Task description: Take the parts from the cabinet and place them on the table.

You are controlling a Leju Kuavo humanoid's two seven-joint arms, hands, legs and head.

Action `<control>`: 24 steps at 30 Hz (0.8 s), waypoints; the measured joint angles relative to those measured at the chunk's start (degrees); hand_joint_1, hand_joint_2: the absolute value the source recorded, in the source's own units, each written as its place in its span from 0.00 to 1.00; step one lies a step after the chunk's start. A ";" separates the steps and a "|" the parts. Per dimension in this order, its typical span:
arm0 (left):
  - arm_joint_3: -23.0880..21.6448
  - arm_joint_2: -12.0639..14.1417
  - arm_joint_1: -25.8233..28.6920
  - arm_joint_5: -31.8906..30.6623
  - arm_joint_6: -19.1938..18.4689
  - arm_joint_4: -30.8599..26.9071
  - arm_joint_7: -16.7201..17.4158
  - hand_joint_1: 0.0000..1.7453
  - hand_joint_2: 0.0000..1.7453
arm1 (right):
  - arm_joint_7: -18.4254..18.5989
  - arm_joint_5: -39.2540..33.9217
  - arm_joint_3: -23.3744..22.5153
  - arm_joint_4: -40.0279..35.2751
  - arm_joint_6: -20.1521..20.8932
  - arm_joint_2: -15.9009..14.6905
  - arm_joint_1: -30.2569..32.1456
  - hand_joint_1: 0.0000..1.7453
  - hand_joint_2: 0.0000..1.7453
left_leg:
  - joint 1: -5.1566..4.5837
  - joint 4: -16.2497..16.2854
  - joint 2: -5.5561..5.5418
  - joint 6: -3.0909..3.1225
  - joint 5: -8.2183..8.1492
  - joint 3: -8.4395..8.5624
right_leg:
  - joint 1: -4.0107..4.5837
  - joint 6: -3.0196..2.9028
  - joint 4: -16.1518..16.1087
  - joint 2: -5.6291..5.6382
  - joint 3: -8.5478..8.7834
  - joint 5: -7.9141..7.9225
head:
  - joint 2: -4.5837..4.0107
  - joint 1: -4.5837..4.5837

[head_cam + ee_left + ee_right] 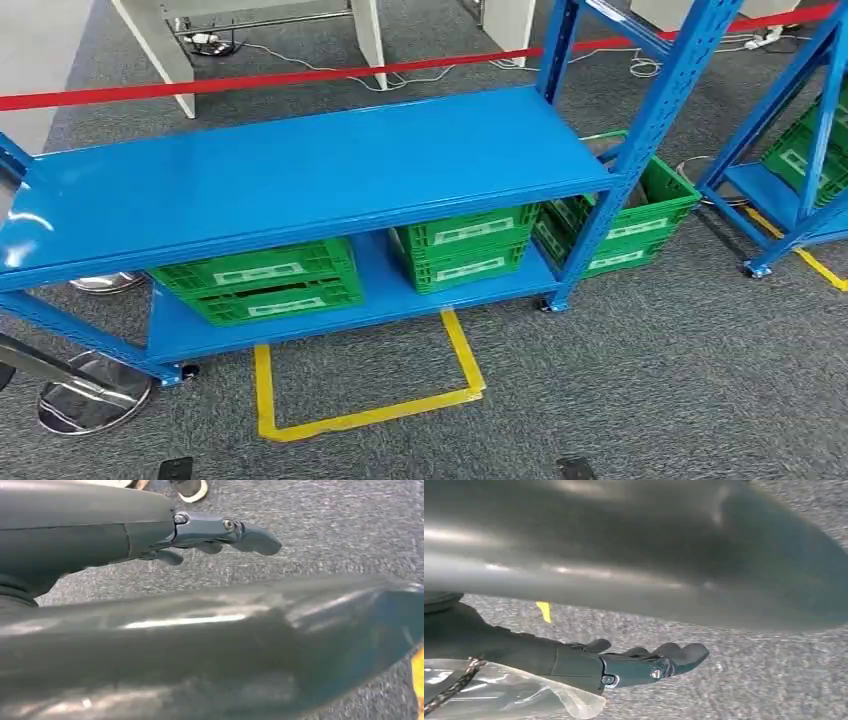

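Note:
A blue metal rack [300, 170] stands in front of me, its top shelf bare. On its lower shelf sit two stacks of green crates, one at the left [262, 282] and one at the right [465, 245]. What the crates hold is hidden. My left hand [215, 535] hangs over grey carpet, fingers stretched out with nothing in them. My right hand [644, 662] also hangs over the carpet, its fingers loosely extended and holding nothing.
More green crates [620, 225] stand on the floor behind the rack's right post. A second blue rack [800, 170] is at the right. Yellow tape [365, 410] marks a square before the rack. Red tape [300, 75], white table legs [160, 40], a chrome stand base [90, 400], a person's shoe [190, 487].

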 joint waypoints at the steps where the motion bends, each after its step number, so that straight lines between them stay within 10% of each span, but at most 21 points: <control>1: 0.00 -0.02 0.05 0.00 0.00 0.00 0.00 0.00 0.00 | 0.04 0.02 0.00 0.00 0.00 0.00 -0.02 0.00 0.00 | 0.10 3.35 0.01 -0.19 -1.84 -2.14 | 0.03 -0.09 0.00 0.01 0.09 -0.21 | 0.00 0.00; 3: 0.00 -0.02 0.11 0.00 -0.07 0.00 0.02 0.00 0.00 | 1.20 0.77 0.00 0.00 0.17 0.00 0.06 0.00 0.00 | 0.24 4.43 0.03 -0.35 -1.18 -4.00 | 0.03 -0.06 0.01 0.04 0.53 -0.56 | 0.00 -0.02; 6: 0.00 0.13 0.05 -0.42 -0.07 0.00 0.44 0.00 0.00 | 2.05 1.86 0.04 0.00 0.13 0.00 0.12 0.00 0.00 | 0.19 -7.83 1.36 0.23 7.74 0.14 | 0.04 0.07 -0.02 -0.68 1.60 -1.14 | 0.00 -0.07; 7: 0.00 0.13 -0.04 -0.63 -0.07 0.00 0.59 0.00 0.00 | 2.10 2.12 0.04 0.00 0.11 0.00 0.24 0.00 0.00 | -0.16 -10.49 3.55 0.48 8.59 1.10 | 0.06 0.30 -0.09 -1.06 1.87 -1.29 | 0.00 0.04; 8: 0.00 0.13 -0.33 -0.88 -0.07 0.00 0.90 0.00 0.00 | 2.12 2.19 0.04 0.00 0.04 0.00 0.37 0.00 0.00 | -0.64 -11.08 4.13 0.81 6.05 0.62 | 0.32 0.68 0.07 -1.38 1.89 -1.42 | 0.00 -0.20; 12: -0.11 -0.02 0.10 -1.42 -0.11 0.00 1.90 0.00 0.00 | 2.38 2.60 0.13 0.00 0.00 -0.02 0.23 0.00 0.00 | -0.20 -11.84 2.27 2.38 9.03 0.99 | 0.38 2.20 -0.11 -3.25 2.36 -2.35 | 0.00 -0.22; 13: -0.11 0.00 0.09 -1.51 -0.13 0.00 2.18 0.00 1.00 | 2.34 2.77 0.17 0.00 0.13 -0.02 0.18 0.00 0.00 | -0.20 -12.03 1.91 2.68 9.20 1.02 | 0.29 2.42 1.10 -1.84 1.85 -3.57 | 0.00 -0.04; 17: -0.22 0.04 0.16 -2.14 -0.28 0.00 3.47 0.00 1.00 | 2.36 3.93 0.43 0.00 0.61 -0.02 0.35 0.00 0.00 | -0.34 -11.98 -0.36 3.13 9.43 0.61 | 0.30 2.67 16.61 0.01 -5.52 -10.49 | 0.00 0.09; 19: -0.22 0.04 0.36 -2.23 -0.31 0.00 3.74 0.00 1.00 | 2.68 4.35 0.81 0.00 0.57 -0.02 0.52 0.00 0.00 | -0.34 -11.96 -1.59 3.13 9.43 0.68 | 0.28 2.59 14.76 0.07 -5.02 -7.82 | 0.00 0.07; 21: -0.24 0.07 0.33 -2.45 -0.33 0.00 4.04 0.00 1.00 | 2.91 5.57 1.48 0.00 0.48 -0.04 0.55 0.00 0.00 | -0.30 -11.94 -3.14 3.00 9.39 0.86 | 0.14 2.32 4.68 1.42 -0.31 -2.25 | 0.00 0.09; 22: -0.31 0.00 0.32 -2.58 -0.35 0.00 4.20 0.00 1.00 | 2.95 6.29 1.81 0.00 0.48 -0.04 0.56 0.00 0.00 | -0.23 -11.92 -3.74 2.75 9.32 0.84 | -0.02 2.10 0.59 3.99 1.51 -1.36 | 0.00 0.11; 24: -0.50 0.04 0.20 -2.69 -0.37 0.00 4.48 0.00 1.00 | 3.24 7.61 2.56 0.00 0.42 -0.04 0.65 0.00 0.00 | -0.39 -11.67 -4.79 1.91 9.41 0.38 | -0.12 1.94 -0.73 4.31 2.76 -1.91 | 0.00 -0.02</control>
